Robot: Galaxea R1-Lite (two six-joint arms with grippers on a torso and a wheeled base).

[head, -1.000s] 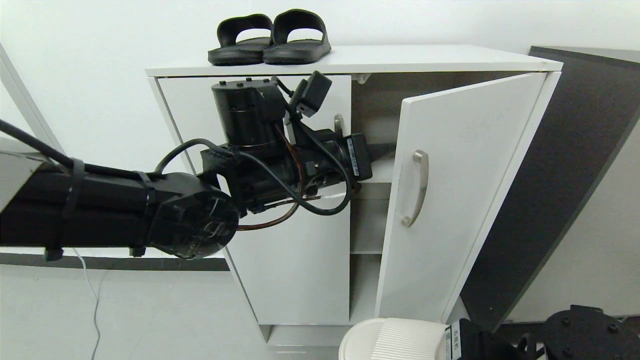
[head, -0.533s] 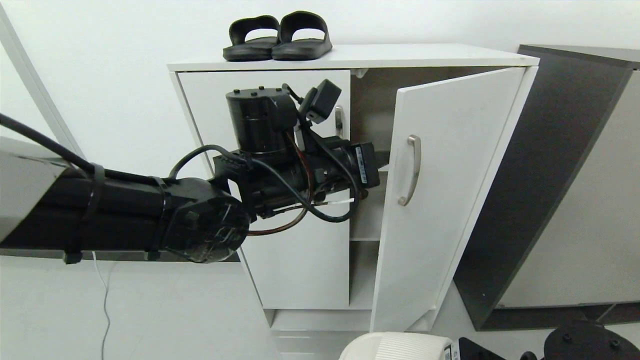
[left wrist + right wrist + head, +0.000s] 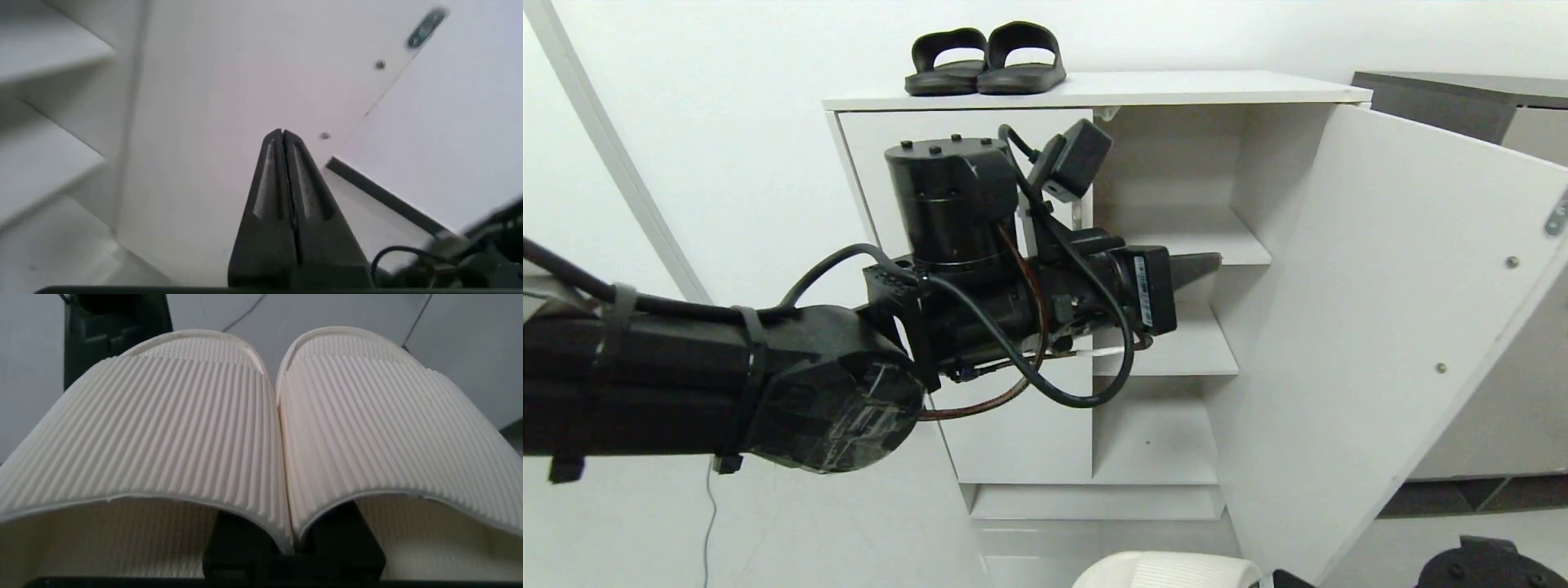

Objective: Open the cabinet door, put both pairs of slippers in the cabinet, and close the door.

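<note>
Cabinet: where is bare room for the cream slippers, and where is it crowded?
The open compartment's top shelf, middle shelf and bottom shelf are bare, as is the cabinet top right of the black slippers. The shut left gripper crowds the middle shelf's front.

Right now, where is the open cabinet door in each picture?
Head view: the door stands wide open on the right, its inner face showing.
Left wrist view: the door is the pale panel with screws beyond the shut left claw.
Right wrist view: not in it.
Shared landmark: the cabinet shelves beside the door.
</note>
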